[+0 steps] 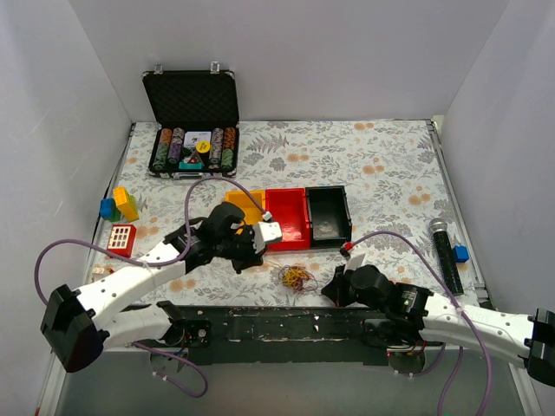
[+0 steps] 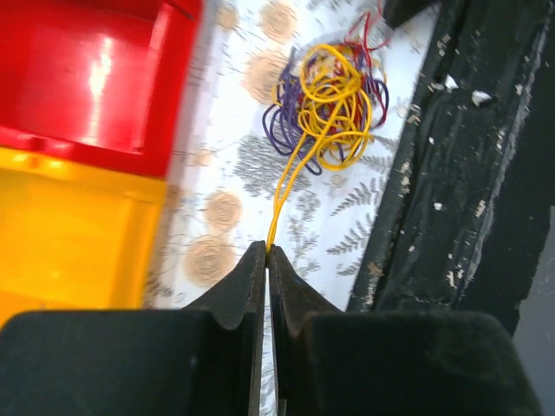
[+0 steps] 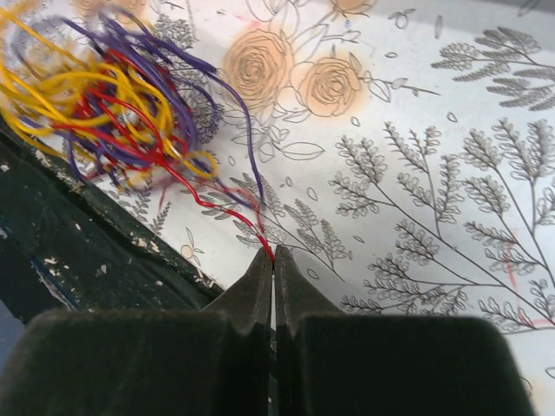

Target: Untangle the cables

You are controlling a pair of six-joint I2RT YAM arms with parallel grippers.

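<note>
Overhead plus wrist close-ups on cables (image 1: 295, 276)

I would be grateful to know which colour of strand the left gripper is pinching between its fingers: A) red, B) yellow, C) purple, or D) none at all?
B: in the left wrist view the left gripper is shut on a yellow strand that runs up to the knot of cables. The red strand is pinched by the right gripper.
</note>
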